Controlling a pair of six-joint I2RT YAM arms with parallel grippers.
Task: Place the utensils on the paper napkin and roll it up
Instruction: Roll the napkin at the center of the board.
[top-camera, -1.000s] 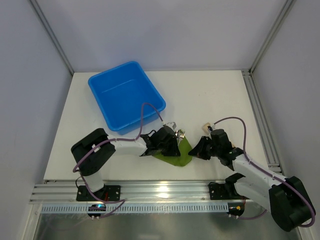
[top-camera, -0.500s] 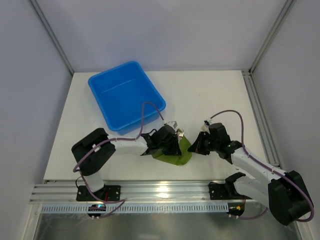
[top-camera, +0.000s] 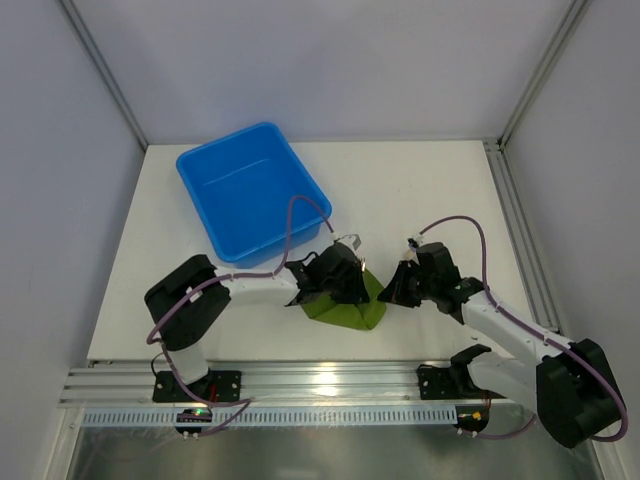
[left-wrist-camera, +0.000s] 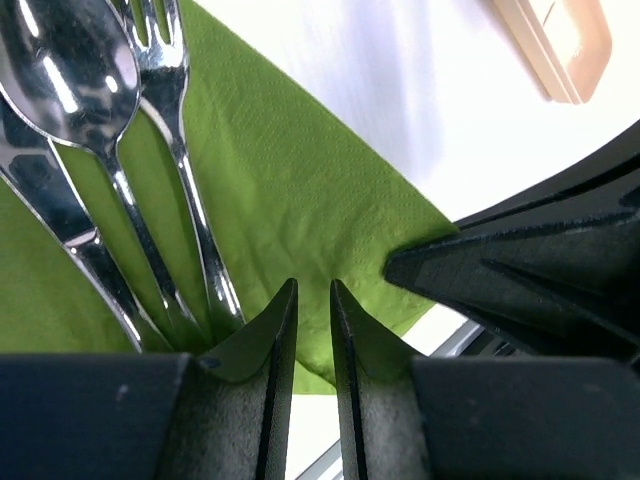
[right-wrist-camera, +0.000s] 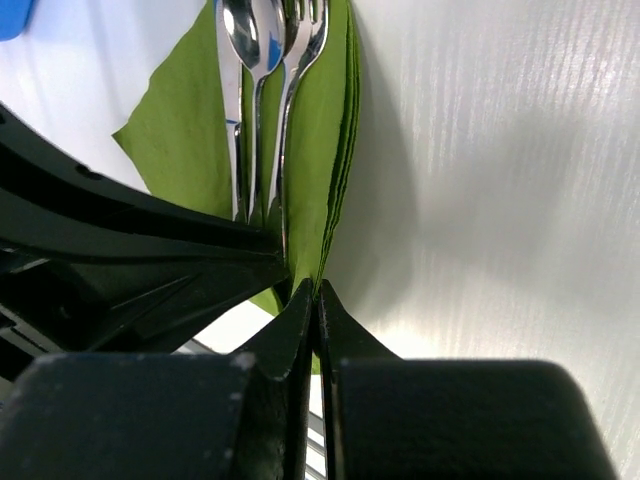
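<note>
Spoon, fork on green napkin, jaws a slit apart

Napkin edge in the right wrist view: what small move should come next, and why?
Probably the right gripper should lift the napkin edge it seems to pinch and carry it over the utensils, which already lie on it.

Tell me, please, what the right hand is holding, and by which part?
The right hand pinches the green napkin by its raised side edge, just beside the utensils.
</note>
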